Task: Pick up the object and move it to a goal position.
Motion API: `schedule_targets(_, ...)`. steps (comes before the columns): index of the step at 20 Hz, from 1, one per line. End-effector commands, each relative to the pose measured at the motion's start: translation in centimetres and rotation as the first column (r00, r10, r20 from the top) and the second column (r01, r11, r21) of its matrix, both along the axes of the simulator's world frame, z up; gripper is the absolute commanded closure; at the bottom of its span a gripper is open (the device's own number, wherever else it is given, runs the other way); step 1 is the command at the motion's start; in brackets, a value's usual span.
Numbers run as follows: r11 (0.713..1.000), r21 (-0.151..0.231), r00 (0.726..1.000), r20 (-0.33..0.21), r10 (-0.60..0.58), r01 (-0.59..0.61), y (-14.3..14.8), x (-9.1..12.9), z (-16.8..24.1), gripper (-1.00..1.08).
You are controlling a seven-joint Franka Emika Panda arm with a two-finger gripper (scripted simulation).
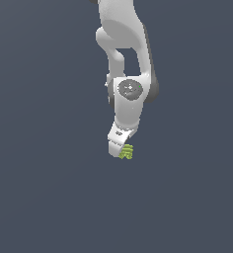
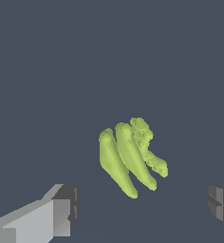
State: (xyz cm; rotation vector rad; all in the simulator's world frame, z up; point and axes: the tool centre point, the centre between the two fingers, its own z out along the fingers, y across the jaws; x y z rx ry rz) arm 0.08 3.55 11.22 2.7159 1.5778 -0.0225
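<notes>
Plain dark grey-blue ground [image 1: 39,197] lies under the object [image 2: 130,156], jaws apart.

A plain, dark slate-grey surface [image 1: 44,197] fills the exterior view from edge to edge, with no markings or seams on it. The wrist view shows the same flat grey ground [image 2: 47,71], evenly lit and featureless.

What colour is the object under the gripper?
Yellow-green all over, with ridged, finger-like lobes; the object shows best in the wrist view.
</notes>
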Motion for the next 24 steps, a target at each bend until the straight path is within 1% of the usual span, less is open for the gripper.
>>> schedule_targets(1,0.997,0.001,0.997,0.001,0.075,-0.075,0.1,0.0,-0.3,-0.92)
schedule_targets(7,0.971,0.005,0.971,0.005,0.238,-0.238,0.5,0.0,-0.9,-0.92)
schedule_targets(12,0.942,0.006,0.942,0.009,0.335,-0.335,0.7,0.0,-1.3,-0.92)
schedule_targets(19,0.913,0.008,0.913,0.012,0.407,-0.407,0.9,0.0,-1.6,-0.92)
schedule_targets(22,0.909,0.008,0.909,0.012,0.417,-0.417,0.9,0.0,-1.6,-0.92)
schedule_targets(24,0.910,0.008,0.910,0.012,0.413,-0.414,0.9,0.0,-1.6,-0.92)
